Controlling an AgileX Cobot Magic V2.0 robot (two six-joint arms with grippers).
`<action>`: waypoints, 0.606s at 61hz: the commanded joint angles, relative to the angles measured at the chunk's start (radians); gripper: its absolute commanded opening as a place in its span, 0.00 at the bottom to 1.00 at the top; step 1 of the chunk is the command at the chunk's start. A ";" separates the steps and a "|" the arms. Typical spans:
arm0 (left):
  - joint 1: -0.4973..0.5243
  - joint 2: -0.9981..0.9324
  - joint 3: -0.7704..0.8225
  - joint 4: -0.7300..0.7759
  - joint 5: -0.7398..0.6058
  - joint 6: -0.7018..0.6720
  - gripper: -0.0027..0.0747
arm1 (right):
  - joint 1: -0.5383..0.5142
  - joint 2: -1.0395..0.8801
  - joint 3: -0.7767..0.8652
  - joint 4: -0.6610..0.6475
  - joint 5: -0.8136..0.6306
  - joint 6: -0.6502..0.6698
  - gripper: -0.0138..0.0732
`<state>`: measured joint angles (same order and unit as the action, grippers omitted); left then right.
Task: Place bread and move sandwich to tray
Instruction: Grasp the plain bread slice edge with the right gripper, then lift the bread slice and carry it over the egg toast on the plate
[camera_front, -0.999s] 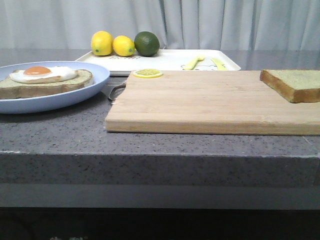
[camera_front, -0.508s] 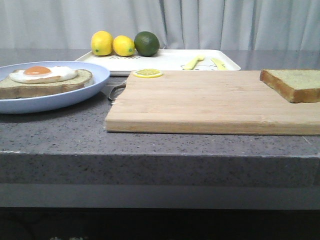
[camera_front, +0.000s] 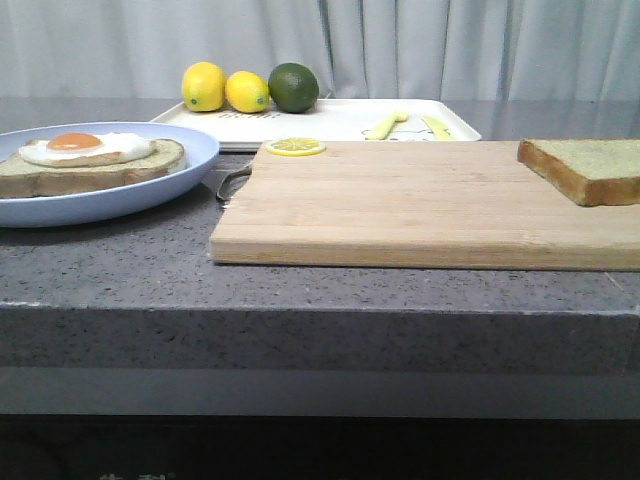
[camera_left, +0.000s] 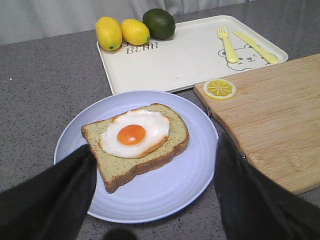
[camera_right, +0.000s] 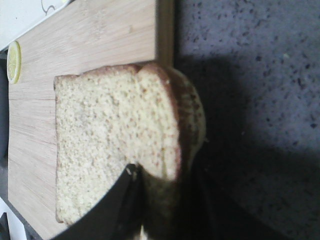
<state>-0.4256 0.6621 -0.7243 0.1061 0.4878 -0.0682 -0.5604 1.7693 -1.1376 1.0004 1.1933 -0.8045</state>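
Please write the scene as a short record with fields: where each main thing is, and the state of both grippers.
bread: on the cutting board, right end, right gripper closed on its crust
sandwich: open slice with fried egg, on the blue plate
tray: behind the plate, holds fork, knife, two lemons, lime
lemon slice: board's far left corner
left gripper: open, above the plate

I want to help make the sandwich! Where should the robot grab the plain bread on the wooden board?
Probably by its crust edge. The bread lies flat on the cutting board, one side sticking out past the board's edge. There, one finger can go under and one over, pinching the slice through its thickness. The right gripper is already at that crust; whether its jaws are closed is hard to tell.
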 joint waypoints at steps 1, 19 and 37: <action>-0.006 0.004 -0.031 0.006 -0.080 0.003 0.67 | 0.000 -0.071 -0.018 0.050 0.142 -0.007 0.31; -0.006 0.004 -0.031 0.006 -0.082 0.003 0.67 | 0.009 -0.203 -0.018 0.123 0.142 0.025 0.26; -0.006 0.004 -0.031 0.006 -0.082 0.003 0.67 | 0.156 -0.316 -0.018 0.341 0.140 0.052 0.26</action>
<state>-0.4256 0.6621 -0.7243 0.1061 0.4878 -0.0682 -0.4651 1.5041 -1.1358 1.1835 1.1933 -0.7533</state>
